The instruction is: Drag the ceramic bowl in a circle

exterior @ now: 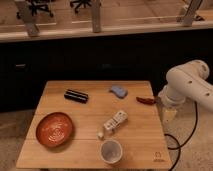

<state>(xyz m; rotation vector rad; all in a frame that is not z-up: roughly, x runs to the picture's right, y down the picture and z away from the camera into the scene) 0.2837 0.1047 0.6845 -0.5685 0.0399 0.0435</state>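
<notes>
The ceramic bowl (55, 130) is wide, shallow and orange-red with pale rings inside. It sits on the wooden table (135, 150) near the front left corner. My white arm (189, 84) comes in from the right. My gripper (169, 115) hangs pointing down just beyond the table's right edge, far from the bowl and touching nothing that I can see.
On the table: a black flat object (76, 95) at the back left, a blue object (119, 91) at the back, a red object (146, 100) by the right edge, a white object (114, 122) in the middle, a whitish cup (111, 150) at the front. A dark counter (100, 55) stands behind.
</notes>
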